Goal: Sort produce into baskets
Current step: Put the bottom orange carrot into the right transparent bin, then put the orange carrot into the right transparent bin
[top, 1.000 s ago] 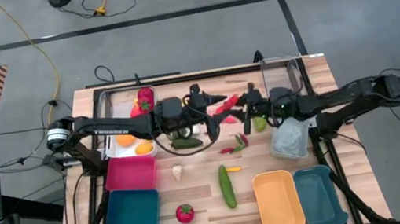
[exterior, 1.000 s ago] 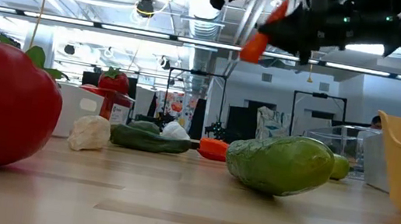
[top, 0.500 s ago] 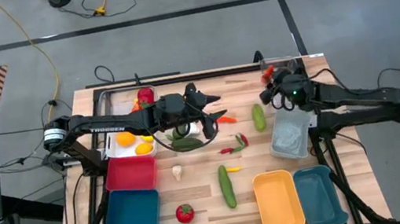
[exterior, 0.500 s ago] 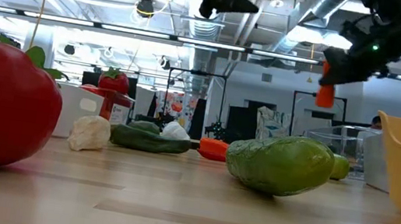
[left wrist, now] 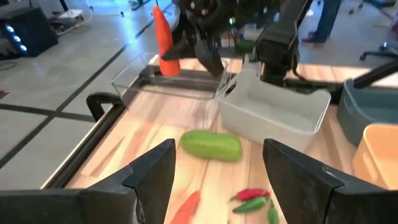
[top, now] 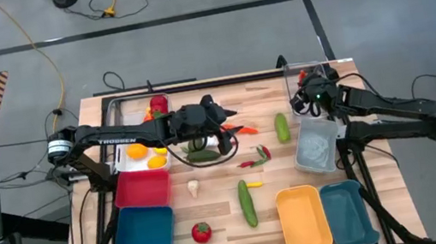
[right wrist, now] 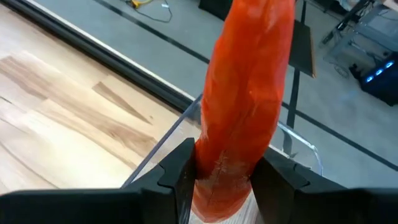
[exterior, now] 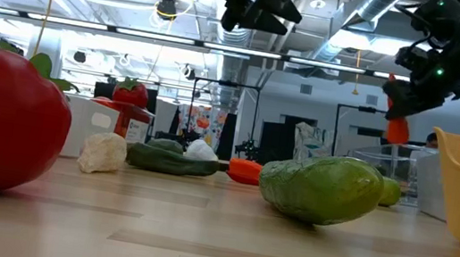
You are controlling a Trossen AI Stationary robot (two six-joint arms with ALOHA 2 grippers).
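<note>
The wooden counter (top: 225,229) is sitting on a grey floor crossed with dark tape lines (cables trailing at twelve o'clock). The right gripper (right wrist: 221,171) is clamping an orange carrot (right wrist: 245,99) above the clear basket (top: 304,74) at the counter's two o'clock corner. The carrot is hanging upright, long axis vertical, tip upward. The left gripper (left wrist: 217,180) is hovering near the counter's middle with jaws spread wide, over another orange carrot.
</note>
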